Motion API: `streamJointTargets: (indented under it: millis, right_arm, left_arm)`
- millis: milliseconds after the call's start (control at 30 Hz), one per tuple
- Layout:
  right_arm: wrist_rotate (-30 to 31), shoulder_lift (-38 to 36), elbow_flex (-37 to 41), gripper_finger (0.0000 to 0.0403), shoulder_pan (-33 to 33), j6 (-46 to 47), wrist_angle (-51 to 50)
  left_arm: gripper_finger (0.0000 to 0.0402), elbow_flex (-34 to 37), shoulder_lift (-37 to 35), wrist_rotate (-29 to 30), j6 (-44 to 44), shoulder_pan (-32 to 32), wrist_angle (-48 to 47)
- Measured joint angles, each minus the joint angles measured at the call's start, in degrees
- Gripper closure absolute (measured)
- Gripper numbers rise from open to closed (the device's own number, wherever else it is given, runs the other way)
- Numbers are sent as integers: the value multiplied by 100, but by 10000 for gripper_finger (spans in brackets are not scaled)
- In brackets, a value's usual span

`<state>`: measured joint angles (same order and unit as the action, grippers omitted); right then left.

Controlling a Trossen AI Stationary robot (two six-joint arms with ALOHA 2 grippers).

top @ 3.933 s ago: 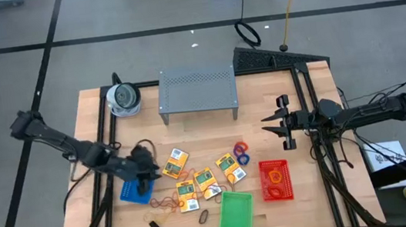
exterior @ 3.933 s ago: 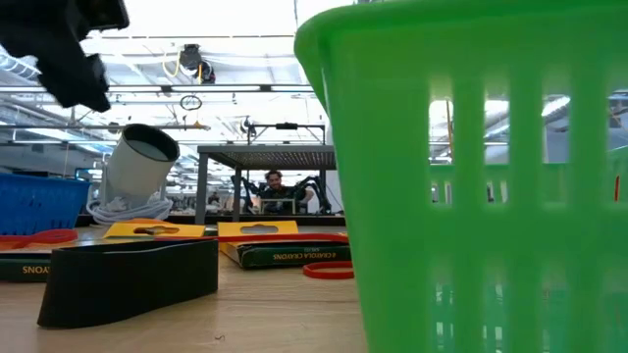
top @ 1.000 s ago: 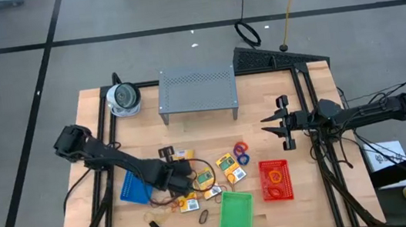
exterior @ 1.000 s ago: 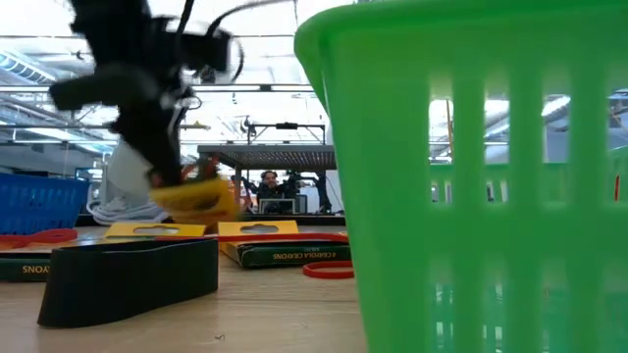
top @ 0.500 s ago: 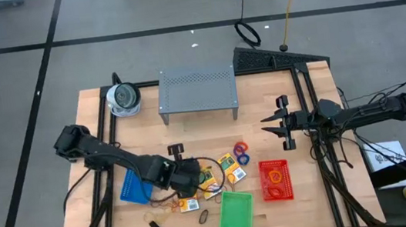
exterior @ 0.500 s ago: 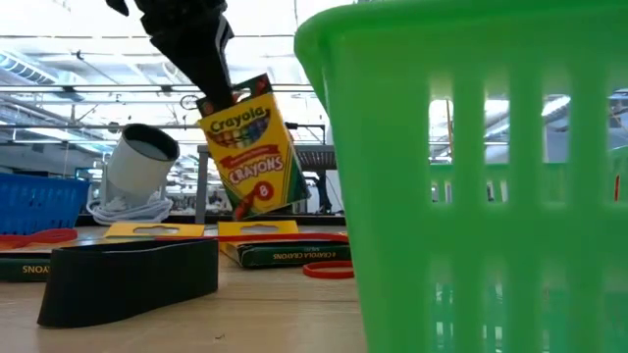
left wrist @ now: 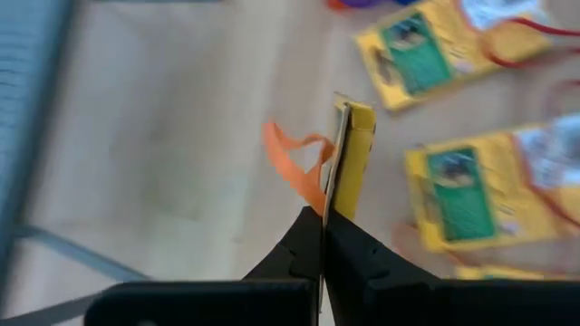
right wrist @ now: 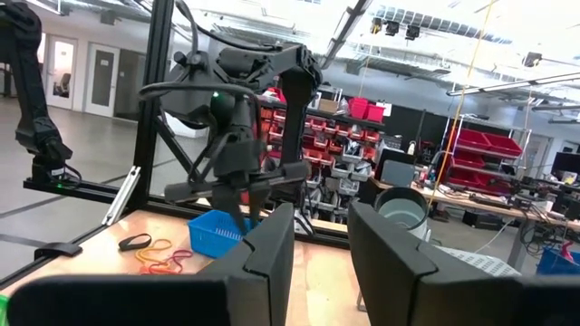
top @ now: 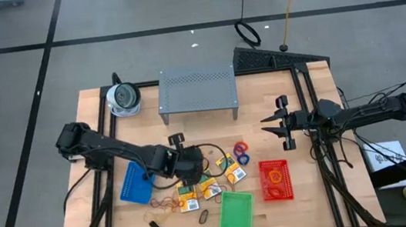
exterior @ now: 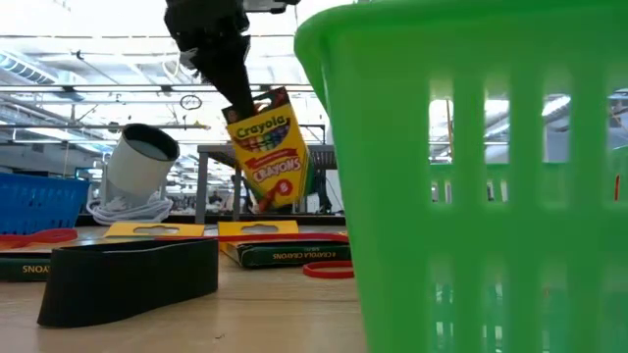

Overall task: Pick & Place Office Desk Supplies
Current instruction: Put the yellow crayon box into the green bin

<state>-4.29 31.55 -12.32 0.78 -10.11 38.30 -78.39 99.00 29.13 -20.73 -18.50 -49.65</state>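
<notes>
The left gripper [top: 193,178] is positioned above the middle of the tabletop [top: 265,110], over the scattered supplies. Its jaws are closed on the flat hang tab of a crayon box [exterior: 270,147]. In the low view, the box hangs clear of the tabletop, tilted, with its printed "Crayola Crayons" face toward the camera. In the left wrist view, the same box is seen edge-on between the two dark fingers [left wrist: 299,249], with an orange rubber band [left wrist: 294,163] visible just beside it.

Below the held box, further crayon boxes [top: 231,169] lie flat on the tabletop, together with loose rubber bands [top: 161,204] and a small black band loop. A blue basket [top: 132,184] stands on the left of this group. A green basket [top: 235,214] stands near the front edge, and a red basket [top: 276,180] holding rubber-band loops stands to its right. Purple and red loops [top: 240,151] lie between the boxes and the red basket.

The right gripper [top: 274,124] waits above the right side of the tabletop, well apart from the supplies. Its jaws stand partly open and hold nothing, as the right wrist view confirms.

A grey perforated shelf [top: 196,89] stands at the rear of the tabletop, with a round white-grey object [top: 123,98] at its left.
</notes>
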Motion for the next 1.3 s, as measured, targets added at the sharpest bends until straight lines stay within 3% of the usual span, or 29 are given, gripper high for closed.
streamJointTargets:
  millis: [200,433,633,767,933,1300]
  right_arm:
    - [0,-2,0,303,0,0,2]
    - [0,0,0,303,-1,0,2]
    - [0,-2,0,303,1,0,31]
    - [-20,-2,0,303,1,2,53]
    - [-21,-2,0,303,-1,2,61]
    - [-22,-4,0,303,-1,2,72]
  left_arm:
    - [395,0,0,175,-262,-29,37]
    - [390,0,0,-370,-357,-62,42]
    - [361,-4,259,-907,-516,-64,73]
    - [391,-27,562,-1016,-417,-80,91]
    - [394,-37,696,-1041,-397,-127,192]
    - [393,9,246,-1073,-555,-91,113]
